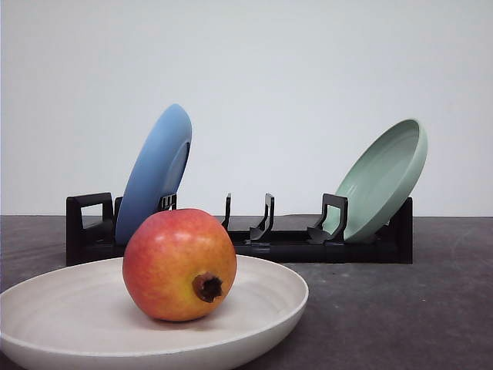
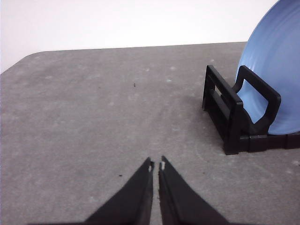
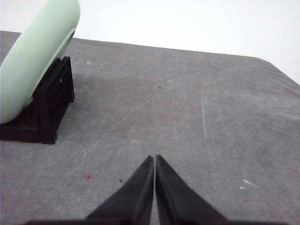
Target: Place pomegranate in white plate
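The pomegranate [image 1: 179,264], red fading to orange-yellow with a dark calyx nub facing the camera, rests inside the white plate [image 1: 54,308] at the front of the table in the front view. My left gripper [image 2: 156,165] hovers over bare grey table beside the rack's left end, its black fingers shut with nothing between them. My right gripper [image 3: 154,158] is likewise shut and empty, over the table off the rack's right end.
A black dish rack [image 1: 269,243] stands behind the white plate. A blue plate [image 1: 154,173] leans in its left slot and a pale green plate [image 1: 383,179] in its right slot. The grey table [image 3: 187,103] stretches around both grippers.
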You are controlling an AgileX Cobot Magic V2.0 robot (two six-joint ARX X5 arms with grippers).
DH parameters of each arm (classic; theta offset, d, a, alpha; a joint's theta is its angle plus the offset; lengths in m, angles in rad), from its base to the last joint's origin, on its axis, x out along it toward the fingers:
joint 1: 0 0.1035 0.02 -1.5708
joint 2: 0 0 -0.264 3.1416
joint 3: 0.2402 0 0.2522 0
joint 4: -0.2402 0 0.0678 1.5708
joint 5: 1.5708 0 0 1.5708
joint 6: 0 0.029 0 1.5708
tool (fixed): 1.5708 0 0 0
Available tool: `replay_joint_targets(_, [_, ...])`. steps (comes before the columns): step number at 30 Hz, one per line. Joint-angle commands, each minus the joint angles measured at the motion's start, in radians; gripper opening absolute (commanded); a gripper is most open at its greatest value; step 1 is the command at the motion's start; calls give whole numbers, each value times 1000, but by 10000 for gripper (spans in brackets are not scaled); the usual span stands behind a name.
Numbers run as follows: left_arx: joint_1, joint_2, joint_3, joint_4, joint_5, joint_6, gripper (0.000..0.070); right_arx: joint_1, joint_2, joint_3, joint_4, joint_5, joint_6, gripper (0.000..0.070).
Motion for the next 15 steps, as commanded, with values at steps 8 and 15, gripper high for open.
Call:
replay_joint_targets(8, [-2,-2,-9,-4,8,0,0,-2,-2,-3,9,3,7,0])
replay_joint_targets(15, [-2,-2,-9,-4,8,0,0,-2,-2,-3,9,3,7,0])
